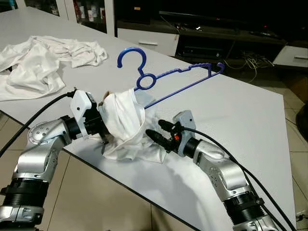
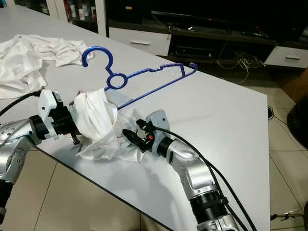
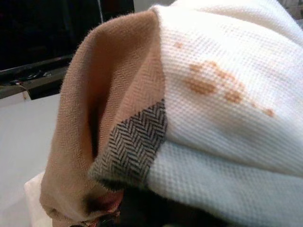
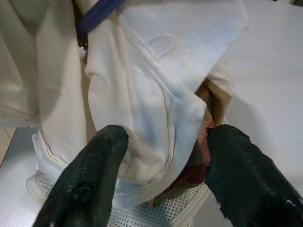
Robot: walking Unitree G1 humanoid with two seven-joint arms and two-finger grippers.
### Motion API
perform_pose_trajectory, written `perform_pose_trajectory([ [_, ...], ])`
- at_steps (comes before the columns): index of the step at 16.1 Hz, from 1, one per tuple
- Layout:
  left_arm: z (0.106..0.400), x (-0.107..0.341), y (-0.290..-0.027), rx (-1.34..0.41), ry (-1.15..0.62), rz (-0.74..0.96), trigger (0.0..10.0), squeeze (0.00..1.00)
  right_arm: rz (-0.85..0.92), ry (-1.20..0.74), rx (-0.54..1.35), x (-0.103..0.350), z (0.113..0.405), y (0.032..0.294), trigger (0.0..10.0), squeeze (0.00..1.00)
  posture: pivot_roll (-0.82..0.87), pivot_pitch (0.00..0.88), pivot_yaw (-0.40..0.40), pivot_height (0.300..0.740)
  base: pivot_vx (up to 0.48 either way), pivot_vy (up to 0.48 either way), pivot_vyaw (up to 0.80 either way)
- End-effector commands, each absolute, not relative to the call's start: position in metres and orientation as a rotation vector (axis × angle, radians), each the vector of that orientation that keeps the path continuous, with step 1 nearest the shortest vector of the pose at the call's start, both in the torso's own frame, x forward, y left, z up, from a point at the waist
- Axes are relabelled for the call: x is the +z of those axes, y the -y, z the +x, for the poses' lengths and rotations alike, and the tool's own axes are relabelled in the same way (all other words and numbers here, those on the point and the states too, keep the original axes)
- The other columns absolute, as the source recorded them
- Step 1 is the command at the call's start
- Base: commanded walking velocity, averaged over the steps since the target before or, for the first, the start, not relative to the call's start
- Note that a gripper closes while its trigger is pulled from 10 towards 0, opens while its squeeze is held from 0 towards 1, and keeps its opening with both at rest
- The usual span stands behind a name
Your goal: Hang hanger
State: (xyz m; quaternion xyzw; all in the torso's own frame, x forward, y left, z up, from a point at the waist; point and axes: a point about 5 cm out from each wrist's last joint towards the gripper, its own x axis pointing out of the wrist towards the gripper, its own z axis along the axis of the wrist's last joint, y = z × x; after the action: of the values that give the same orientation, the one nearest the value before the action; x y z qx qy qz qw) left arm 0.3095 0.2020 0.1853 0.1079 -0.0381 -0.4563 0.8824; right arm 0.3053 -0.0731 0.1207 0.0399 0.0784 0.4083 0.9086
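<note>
Shirt bunched over hanger on table.
Left gripper buried in cloth, grip unreadable; right gripper spread wide, fingers touching shirt.

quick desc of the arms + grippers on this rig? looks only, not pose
Both arms are silver metal with rounded joint housings and black ribbed collars lower down. Black cables run along each. The left gripper has a white boxy wrist housing on a black base. The right gripper has a grey wrist block, a small red spot, and two long black fingers with a textured surface.
</note>
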Motion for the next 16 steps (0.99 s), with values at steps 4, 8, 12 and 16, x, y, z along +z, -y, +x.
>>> perform_pose_trajectory([
  [4, 0.306, 0.185, -0.199, -0.966, 0.091, 0.228, 0.0, 0.0, 0.129, -0.17, 0.858, 0.122, 0.301, 0.082, 10.0, 0.0, 0.05, 0.055, -0.079, 0.74, 0.0, 0.0, 0.0],
  [8, 0.308, 0.186, -0.197, -0.972, 0.095, 0.227, 0.0, 0.0, 0.119, -0.227, 0.908, 0.108, 0.297, 0.056, 10.0, 0.0, 0.05, 0.054, -0.076, 0.74, 0.0, 0.0, 0.0],
  [12, 0.308, 0.187, -0.196, -0.974, 0.097, 0.228, 0.0, 0.0, 0.083, -0.262, 0.924, 0.101, 0.298, 0.044, 10.0, 0.0, 0.06, 0.054, -0.077, 0.74, 0.0, 0.0, 0.0],
  [16, 0.306, 0.185, -0.197, -0.968, 0.095, 0.225, 0.0, 0.0, 0.128, -0.254, 0.81, 0.1, 0.311, 0.054, 0.0, 0.0, 0.06, 0.054, -0.08, 0.74, 0.0, 0.0, 0.0],
])
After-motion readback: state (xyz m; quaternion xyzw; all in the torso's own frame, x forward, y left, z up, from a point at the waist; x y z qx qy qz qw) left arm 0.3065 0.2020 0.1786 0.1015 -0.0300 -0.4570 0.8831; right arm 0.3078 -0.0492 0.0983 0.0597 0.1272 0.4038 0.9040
